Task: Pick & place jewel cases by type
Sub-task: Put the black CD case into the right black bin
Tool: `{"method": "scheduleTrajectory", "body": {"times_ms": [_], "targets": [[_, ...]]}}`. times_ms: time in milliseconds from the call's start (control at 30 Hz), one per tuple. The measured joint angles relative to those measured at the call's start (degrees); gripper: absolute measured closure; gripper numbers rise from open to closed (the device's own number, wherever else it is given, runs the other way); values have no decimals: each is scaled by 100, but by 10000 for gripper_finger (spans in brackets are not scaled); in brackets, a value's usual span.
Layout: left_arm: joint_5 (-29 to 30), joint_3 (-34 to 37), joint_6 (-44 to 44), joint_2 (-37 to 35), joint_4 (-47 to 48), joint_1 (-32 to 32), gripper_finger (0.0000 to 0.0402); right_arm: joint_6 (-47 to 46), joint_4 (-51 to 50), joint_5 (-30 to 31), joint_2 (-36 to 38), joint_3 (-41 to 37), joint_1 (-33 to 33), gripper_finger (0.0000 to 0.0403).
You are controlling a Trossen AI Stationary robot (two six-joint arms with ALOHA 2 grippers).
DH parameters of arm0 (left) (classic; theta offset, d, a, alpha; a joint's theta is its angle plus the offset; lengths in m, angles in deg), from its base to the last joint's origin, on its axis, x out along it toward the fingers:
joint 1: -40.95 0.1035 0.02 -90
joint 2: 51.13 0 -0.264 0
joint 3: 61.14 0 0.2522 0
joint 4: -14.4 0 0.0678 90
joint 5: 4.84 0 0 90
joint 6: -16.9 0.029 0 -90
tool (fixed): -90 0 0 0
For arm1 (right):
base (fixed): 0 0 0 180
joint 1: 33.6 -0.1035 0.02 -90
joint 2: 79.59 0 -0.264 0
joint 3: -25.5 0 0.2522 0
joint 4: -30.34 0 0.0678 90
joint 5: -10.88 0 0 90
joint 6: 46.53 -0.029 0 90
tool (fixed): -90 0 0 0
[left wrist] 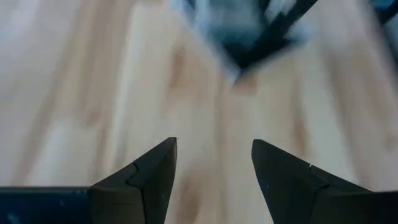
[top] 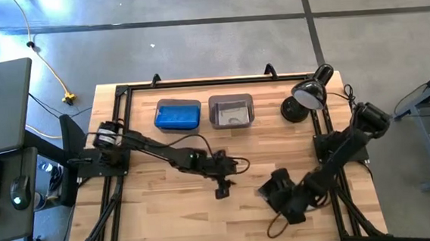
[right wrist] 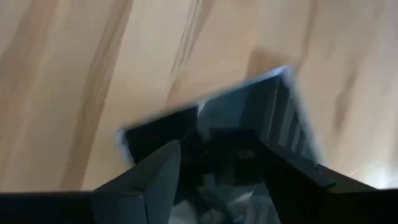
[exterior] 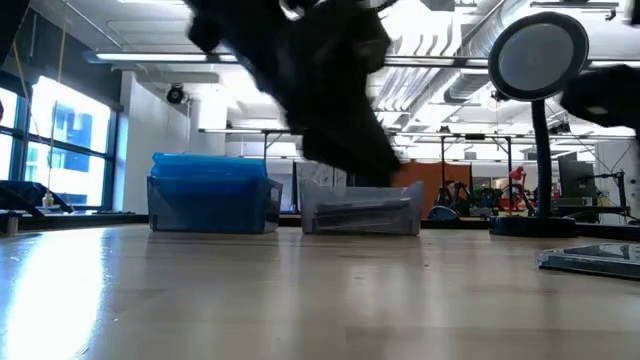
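Note:
A black jewel case (right wrist: 249,118) lies flat on the table, right under my right gripper (right wrist: 221,162), whose fingers are open with one on each side above it. In the low view the same case (exterior: 590,258) rests at the table's right. My right gripper (top: 268,193) is near the table's near right. My left gripper (top: 221,190) hangs open over bare wood at mid-table (left wrist: 214,168), with a blurred dark case (left wrist: 242,31) ahead of it. The blue bin (top: 177,114) holds blue cases. The grey bin (top: 231,110) holds a dark case (exterior: 360,212). My right gripper stands over the black case from above, pointing down. The frames do not show whether its fingers touch the case. The case lies flat on the wood.
A black desk lamp (top: 304,99) stands at the table's far right, its round head (exterior: 540,60) high in the low view. Both bins sit side by side along the far edge. Bare wood (top: 168,207) spreads across the table's near left.

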Motion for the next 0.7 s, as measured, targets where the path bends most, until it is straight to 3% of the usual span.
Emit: {"method": "scheduleTrajectory", "body": {"times_ms": [100, 333, 467, 700], "targets": [[-212, -3, -1, 312, -383, 7, 195, -471, -102, -102, -111, 0, -257, 190], [-98, -112, -217, 640, -635, 358, 196, -1225, -177, -216, -117, 9, -814, 190], [-112, -96, -314, 650, -796, 652, 196, -909, -264, -3, -336, 13, -1005, 190], [-654, -101, -836, 646, -996, 992, 196, -363, -542, 653, -871, 59, -1026, 190]]}}
